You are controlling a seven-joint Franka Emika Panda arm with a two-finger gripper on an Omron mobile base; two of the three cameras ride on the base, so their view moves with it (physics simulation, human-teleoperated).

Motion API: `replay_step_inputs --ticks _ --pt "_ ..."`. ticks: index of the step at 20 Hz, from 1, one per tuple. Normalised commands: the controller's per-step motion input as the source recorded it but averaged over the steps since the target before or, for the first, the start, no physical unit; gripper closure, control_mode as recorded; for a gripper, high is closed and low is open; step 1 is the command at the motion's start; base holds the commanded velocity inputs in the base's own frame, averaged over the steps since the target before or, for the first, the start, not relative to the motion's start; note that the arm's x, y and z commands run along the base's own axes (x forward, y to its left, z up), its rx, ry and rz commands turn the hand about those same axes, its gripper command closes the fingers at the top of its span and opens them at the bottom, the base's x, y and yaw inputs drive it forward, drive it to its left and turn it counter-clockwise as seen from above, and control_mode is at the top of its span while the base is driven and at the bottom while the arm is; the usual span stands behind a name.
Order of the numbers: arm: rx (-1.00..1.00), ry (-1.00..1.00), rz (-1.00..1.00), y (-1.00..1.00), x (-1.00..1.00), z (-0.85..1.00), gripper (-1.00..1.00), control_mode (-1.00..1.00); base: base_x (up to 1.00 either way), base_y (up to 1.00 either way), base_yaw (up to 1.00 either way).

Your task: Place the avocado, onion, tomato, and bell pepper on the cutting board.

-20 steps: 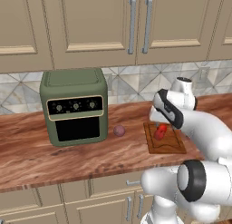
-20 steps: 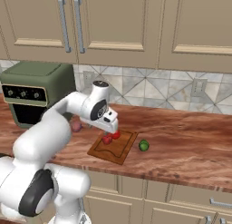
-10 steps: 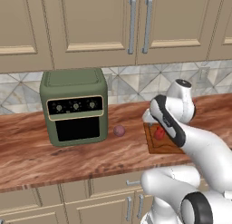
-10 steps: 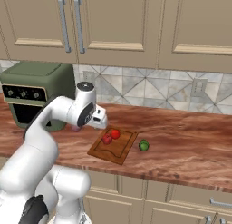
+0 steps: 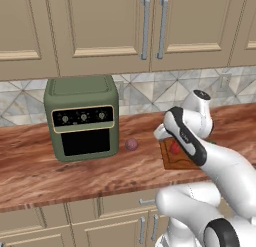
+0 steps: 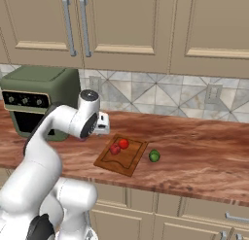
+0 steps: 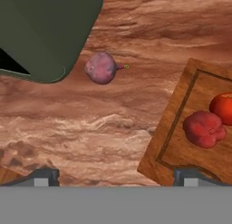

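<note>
The cutting board (image 6: 127, 161) lies on the counter with the tomato (image 6: 123, 143) and the bell pepper (image 6: 115, 149) on it, side by side. The avocado (image 6: 154, 156) rests on the counter just right of the board. The onion (image 5: 131, 144) sits on the counter between the oven and the board; in the hand view the onion (image 7: 100, 68) is up and left, with the cutting board (image 7: 176, 128), bell pepper (image 7: 204, 129) and tomato (image 7: 224, 107) at right. My gripper (image 6: 102, 128) hovers above the counter left of the board, open, its fingertips (image 7: 43, 175) wide apart and holding nothing.
A green countertop oven (image 5: 82, 118) stands at the left, close to the onion. Tiled backsplash and cabinets rise behind the counter. The wooden counter (image 6: 204, 151) stretches right of the avocado.
The arm has swung left, from above the cutting board to over the counter between board and onion. The tomato and bell pepper stay on the board.
</note>
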Motion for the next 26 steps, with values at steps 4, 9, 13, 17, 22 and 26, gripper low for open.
replay_step_inputs --ticks 4,9,13,17,22,26 --pt "-0.01 0.0 0.22 0.19 0.28 0.0 -1.0 -1.0 0.0 0.0 0.0" --pt "0.0 0.0 0.2 0.12 0.39 0.0 -1.0 -1.0 0.0 0.0 0.0" --pt "0.0 0.0 0.16 0.25 0.51 0.0 -1.0 -1.0 0.0 0.0 0.0" --pt "-0.01 0.0 0.13 0.27 0.37 -0.01 -1.0 -1.0 0.0 0.0 0.0" --pt "-0.02 0.0 0.09 0.23 0.24 -0.2 -1.0 -1.0 0.0 0.0 0.0" --pt "-0.01 0.0 0.08 0.17 0.25 -0.36 -1.0 -1.0 0.0 0.0 0.0"
